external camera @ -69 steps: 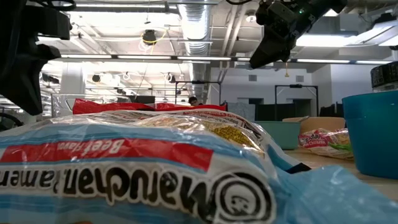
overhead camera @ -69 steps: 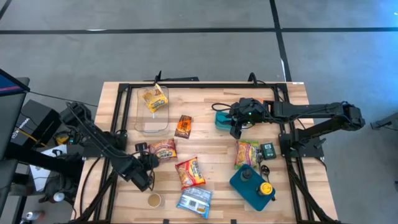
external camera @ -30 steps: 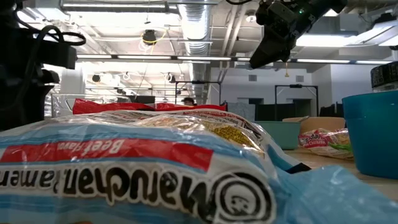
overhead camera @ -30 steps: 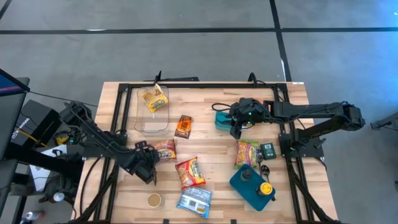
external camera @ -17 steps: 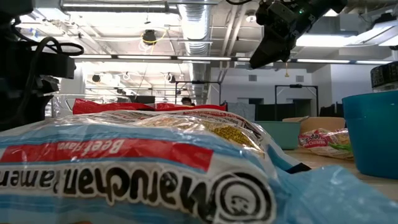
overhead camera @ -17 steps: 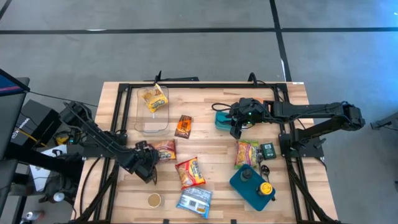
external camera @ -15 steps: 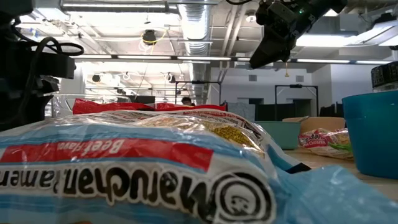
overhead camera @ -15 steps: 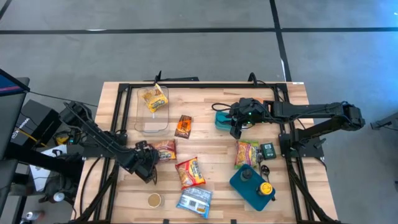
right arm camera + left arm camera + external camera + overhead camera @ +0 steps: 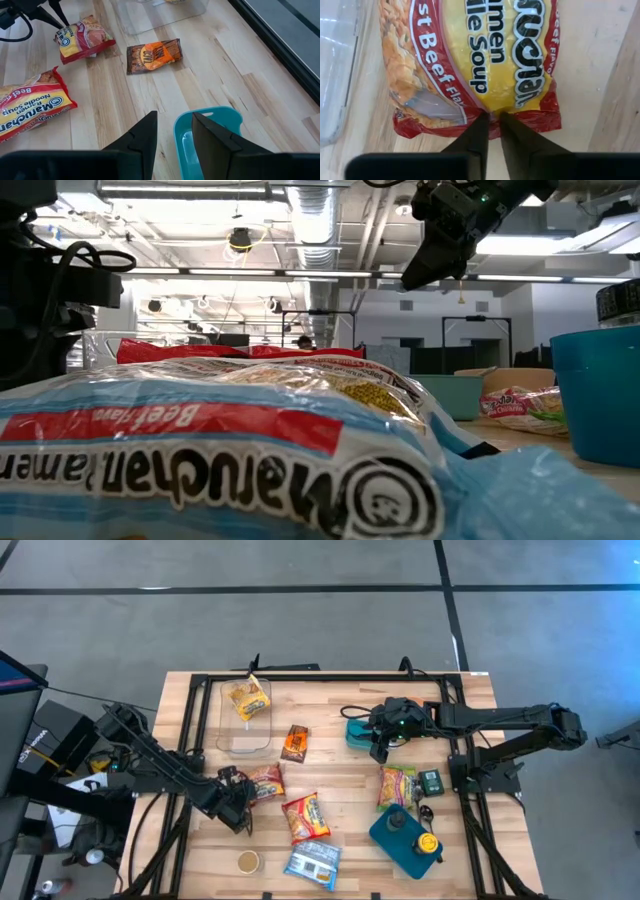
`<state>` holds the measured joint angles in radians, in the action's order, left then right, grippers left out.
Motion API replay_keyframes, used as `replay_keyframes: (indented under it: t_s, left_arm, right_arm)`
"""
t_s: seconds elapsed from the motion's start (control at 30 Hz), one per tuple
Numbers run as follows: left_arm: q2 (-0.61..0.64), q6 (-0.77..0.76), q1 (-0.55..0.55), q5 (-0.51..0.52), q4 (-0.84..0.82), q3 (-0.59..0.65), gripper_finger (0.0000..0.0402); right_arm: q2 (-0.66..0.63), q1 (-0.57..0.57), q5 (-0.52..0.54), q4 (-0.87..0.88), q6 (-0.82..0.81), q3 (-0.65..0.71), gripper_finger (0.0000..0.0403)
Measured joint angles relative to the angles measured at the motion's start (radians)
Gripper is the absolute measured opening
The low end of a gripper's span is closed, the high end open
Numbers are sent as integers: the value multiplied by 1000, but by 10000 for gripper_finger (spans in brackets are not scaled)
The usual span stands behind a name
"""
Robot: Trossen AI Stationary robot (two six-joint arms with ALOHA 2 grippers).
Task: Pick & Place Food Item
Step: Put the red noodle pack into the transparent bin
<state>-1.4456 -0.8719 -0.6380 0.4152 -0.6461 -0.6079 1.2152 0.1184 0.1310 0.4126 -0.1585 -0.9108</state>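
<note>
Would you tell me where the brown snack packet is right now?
In the high view the brown snack packet lies left of table centre, just right of the clear container and above the ramen pack pinched by the left gripper.

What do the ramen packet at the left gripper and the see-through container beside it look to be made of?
Ramen packet: thin glossy plastic film, likely; it wrinkles, shows glare and has a crimped sealed edge, which the left gripper has pinched. Container: clear rigid plastic by its look; the wood shows through and its rounded rim catches light, though glass cannot be ruled out.
</note>
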Motion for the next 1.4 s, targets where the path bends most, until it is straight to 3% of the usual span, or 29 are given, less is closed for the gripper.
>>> replay_keyframes:
  t_s: [0.13, 0.47, 1.0, 1.4]
  left_arm:
    - [0, 0, 0, 2, 0, 0, 5]
    - [30, 2, 0, 6, 0, 0, 0]
    - [408, 43, 0, 79, 46, 0, 0]
    - [560, 212, 0, 253, 193, 0, 0]
  right_arm:
    - [0, 0, 0, 0, 0, 0, 115]
    - [0, 0, 0, 0, 0, 0, 115]
    - [0, 0, 0, -1, 0, 0, 115]
    - [0, 0, 0, -2, 0, 0, 115]
